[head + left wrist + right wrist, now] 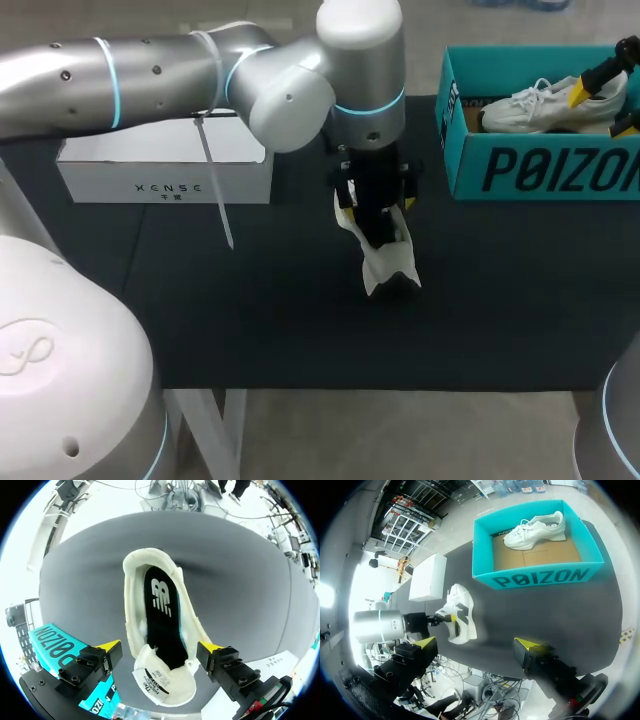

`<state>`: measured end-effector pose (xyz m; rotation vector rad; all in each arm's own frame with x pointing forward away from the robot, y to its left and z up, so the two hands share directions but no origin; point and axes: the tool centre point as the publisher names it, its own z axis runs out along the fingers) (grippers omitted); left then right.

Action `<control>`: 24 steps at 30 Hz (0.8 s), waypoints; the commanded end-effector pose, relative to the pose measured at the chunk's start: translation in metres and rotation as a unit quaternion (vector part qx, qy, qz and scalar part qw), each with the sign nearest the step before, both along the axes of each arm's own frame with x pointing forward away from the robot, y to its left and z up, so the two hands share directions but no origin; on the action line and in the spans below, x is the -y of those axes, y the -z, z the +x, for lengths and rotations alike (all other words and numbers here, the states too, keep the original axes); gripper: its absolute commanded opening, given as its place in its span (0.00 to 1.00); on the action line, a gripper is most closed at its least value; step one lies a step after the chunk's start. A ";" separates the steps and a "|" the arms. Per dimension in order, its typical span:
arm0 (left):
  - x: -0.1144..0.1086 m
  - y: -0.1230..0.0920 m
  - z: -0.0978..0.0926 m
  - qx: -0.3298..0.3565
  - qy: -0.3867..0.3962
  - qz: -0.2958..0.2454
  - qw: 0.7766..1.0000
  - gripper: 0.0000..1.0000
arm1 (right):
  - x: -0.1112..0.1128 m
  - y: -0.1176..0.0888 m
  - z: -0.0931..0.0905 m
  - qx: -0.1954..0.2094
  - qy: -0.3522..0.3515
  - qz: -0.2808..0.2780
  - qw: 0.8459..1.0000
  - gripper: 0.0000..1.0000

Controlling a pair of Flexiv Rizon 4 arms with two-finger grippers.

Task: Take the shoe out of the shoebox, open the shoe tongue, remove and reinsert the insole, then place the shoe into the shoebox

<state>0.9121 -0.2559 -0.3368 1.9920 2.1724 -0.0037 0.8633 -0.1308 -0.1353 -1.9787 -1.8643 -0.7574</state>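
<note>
As my left arm [150, 60] stretches to mid-table and my right gripper [475, 644] gapes over the teal cardboard shoebox [540, 577], my left gripper [160, 647] hangs spread wide, fingers either side of the white shoe [134, 610] on the black table [250, 300], smooth black insole [162, 620] showing.

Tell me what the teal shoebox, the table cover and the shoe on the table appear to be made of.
The shoebox: likely cardboard; teal printed walls, raw brown floor with flap seams. The table cover: seemingly dark matte fabric, no glare. The shoe: white textile-like upper, soft folded edges; its black insole looks like printed foam or fabric.
</note>
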 end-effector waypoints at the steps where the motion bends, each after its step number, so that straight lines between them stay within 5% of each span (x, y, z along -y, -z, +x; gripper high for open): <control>1: 0.006 -0.003 0.001 -0.002 -0.003 -0.010 1.000 1.00 | 0.000 0.000 0.001 -0.001 0.000 -0.001 1.000 1.00; 10: 0.001 -0.037 0.022 -0.042 -0.019 -0.045 0.998 1.00 | 0.000 0.000 0.001 -0.001 0.000 -0.001 1.000 1.00; 17: -0.008 -0.060 0.066 0.009 -0.046 -0.039 0.998 1.00 | 0.000 0.000 0.001 -0.001 0.000 -0.001 1.000 1.00; 19: -0.005 -0.062 0.078 0.022 -0.055 -0.040 0.997 0.84 | 0.000 0.000 0.001 -0.001 0.000 -0.001 1.000 1.00; 21: -0.001 -0.058 0.082 0.042 -0.055 -0.033 0.997 0.45 | 0.000 0.000 0.001 -0.001 0.000 -0.001 1.000 1.00; 24: 0.006 -0.053 0.086 0.041 -0.064 -0.044 0.996 0.04 | 0.000 0.000 0.001 -0.001 0.000 -0.001 1.000 1.00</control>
